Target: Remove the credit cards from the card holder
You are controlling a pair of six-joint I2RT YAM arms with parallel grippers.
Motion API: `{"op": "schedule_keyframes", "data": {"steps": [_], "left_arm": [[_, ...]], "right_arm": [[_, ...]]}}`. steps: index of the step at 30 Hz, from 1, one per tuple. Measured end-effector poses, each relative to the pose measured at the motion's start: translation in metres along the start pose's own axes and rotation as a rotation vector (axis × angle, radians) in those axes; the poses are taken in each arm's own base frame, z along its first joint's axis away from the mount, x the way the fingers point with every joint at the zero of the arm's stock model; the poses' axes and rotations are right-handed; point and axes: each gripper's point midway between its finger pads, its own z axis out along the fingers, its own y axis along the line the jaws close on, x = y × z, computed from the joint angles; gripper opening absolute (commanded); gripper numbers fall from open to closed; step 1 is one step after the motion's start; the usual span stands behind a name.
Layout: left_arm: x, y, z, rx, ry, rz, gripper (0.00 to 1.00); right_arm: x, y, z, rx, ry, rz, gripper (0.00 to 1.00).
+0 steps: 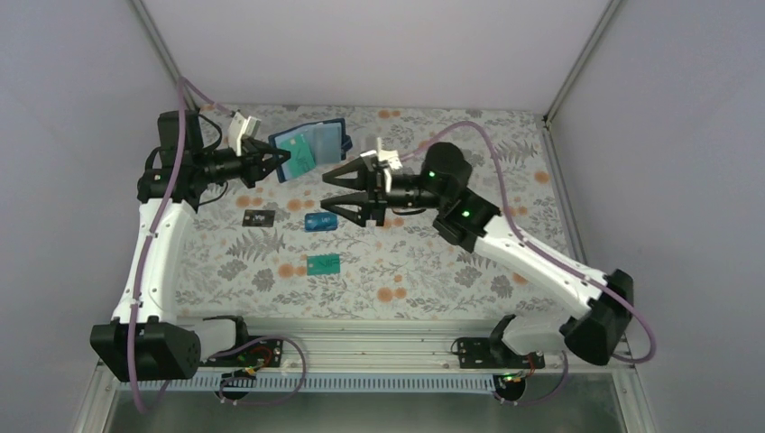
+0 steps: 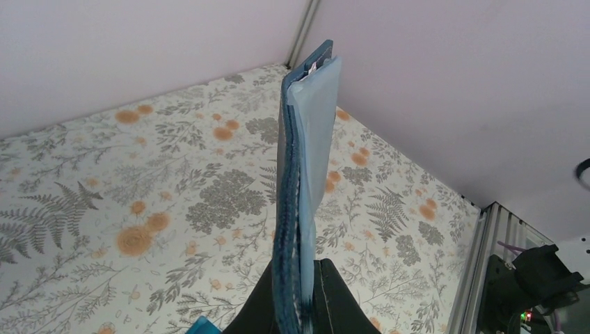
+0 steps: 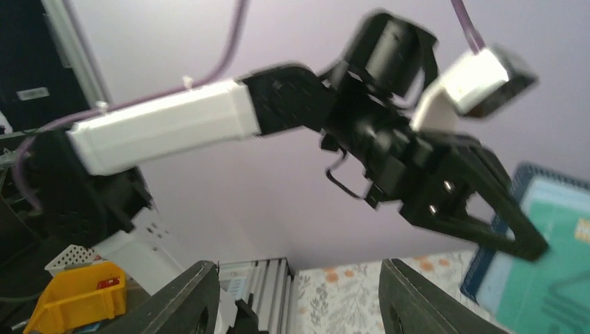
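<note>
My left gripper (image 1: 281, 162) is shut on one edge of the open navy card holder (image 1: 311, 144) and holds it above the back of the table. A teal-green face (image 1: 300, 158) shows on its inner side. In the left wrist view the holder (image 2: 303, 153) stands edge-on between my fingers (image 2: 341, 299). My right gripper (image 1: 327, 191) is open and empty, just right of and below the holder. The holder's teal inside shows at the right edge of the right wrist view (image 3: 556, 278). On the cloth lie a dark card (image 1: 260, 217), a bright blue card (image 1: 320, 222) and a teal-green card (image 1: 322, 264).
The floral tablecloth (image 1: 433, 271) covers the table. Grey walls close the back and sides, with a metal rail (image 1: 388, 347) at the near edge. A yellow bin (image 3: 76, 299) stands off the table beyond the left arm (image 3: 167, 129).
</note>
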Motion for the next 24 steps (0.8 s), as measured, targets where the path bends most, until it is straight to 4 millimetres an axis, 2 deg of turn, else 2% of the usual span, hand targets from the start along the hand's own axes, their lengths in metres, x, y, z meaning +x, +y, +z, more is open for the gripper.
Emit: {"op": "schedule_keyframes", "data": {"steps": [4,8,13,19,24], "left_arm": [[-0.002,-0.006,-0.002,0.021,-0.009,0.007,0.03],[-0.005,-0.019,-0.006,0.067,-0.024,0.022,0.02],[-0.009,-0.044,-0.013,0.168,-0.048,0.051,0.02],[-0.009,-0.057,-0.016,0.236,-0.056,0.064,0.02],[-0.007,-0.07,-0.02,0.313,-0.062,0.082,0.03]], "right_arm": [[0.031,-0.027,0.019,0.026,0.053,0.121,0.62],[0.054,-0.05,0.028,0.086,0.085,0.217,0.57],[0.051,-0.067,0.021,0.155,0.059,0.263,0.46],[0.05,-0.083,-0.003,0.223,0.031,0.287,0.33],[0.048,-0.093,-0.013,0.238,0.027,0.288,0.3]]}}
